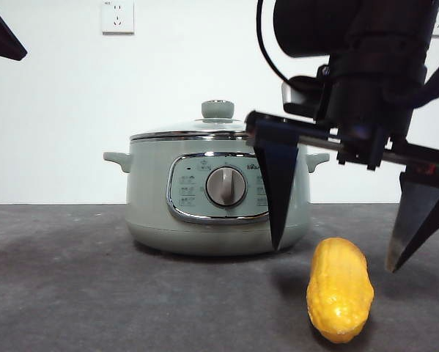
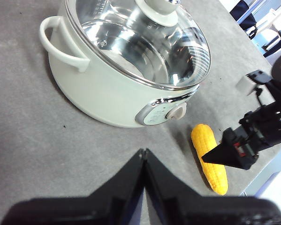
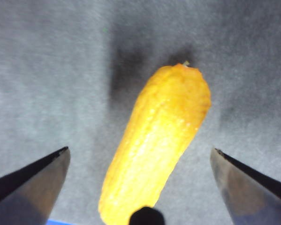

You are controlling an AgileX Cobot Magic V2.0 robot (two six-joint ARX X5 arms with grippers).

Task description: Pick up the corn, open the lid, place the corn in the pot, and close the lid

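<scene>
The yellow corn [image 1: 341, 289] lies on the grey table in front of the pot, to its right. My right gripper [image 1: 335, 257] hovers just above the corn [image 3: 156, 143], open wide with one jaw on either side and touching nothing. The sage-green pot [image 1: 212, 194] stands behind with its glass lid [image 1: 193, 132] on, knob [image 1: 218, 109] upright. In the left wrist view the pot [image 2: 107, 89], lid [image 2: 140, 42] and corn [image 2: 209, 157] all show. My left gripper [image 2: 144, 152] is shut and empty, held high and away from the pot.
A white wall with a socket [image 1: 117, 16] stands behind the pot. The table's edge [image 2: 253, 185] runs close past the corn. A black arm tip [image 1: 1, 35] shows at the top left corner of the front view.
</scene>
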